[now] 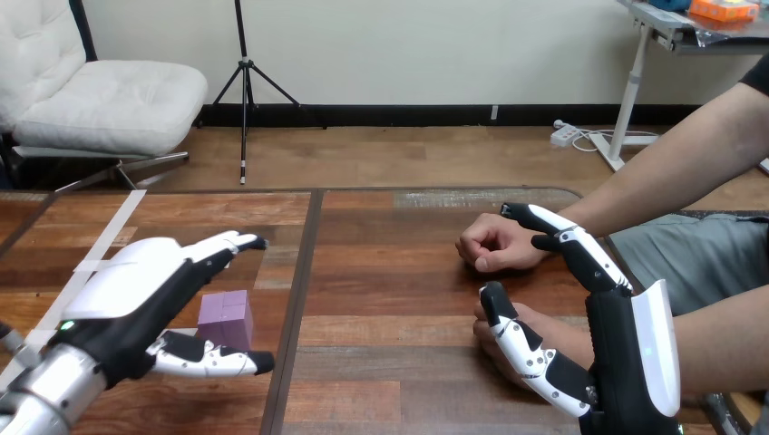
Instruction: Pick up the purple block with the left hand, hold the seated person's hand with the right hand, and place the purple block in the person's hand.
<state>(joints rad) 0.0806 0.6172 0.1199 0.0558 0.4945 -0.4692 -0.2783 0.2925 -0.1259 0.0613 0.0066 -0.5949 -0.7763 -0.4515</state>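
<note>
A purple block (226,316) rests on the wooden table (390,299) at the left. My left hand (136,290) hovers over it, open, with straight fingers (238,243) beyond the block and the thumb (213,360) in front of it; I see no contact. My right hand (626,349) stands open on edge at the right. Its thumb (515,337) is in front of the person's nearer hand (544,328), which rests on the table. Its fingers (580,249) reach straight toward the person's farther hand (494,245), a loose fist on the table.
A dark seam (304,272) runs down the table between the block and the person's hands. Pale tape (95,249) crosses the table's left part. The person's forearms come in from the right edge.
</note>
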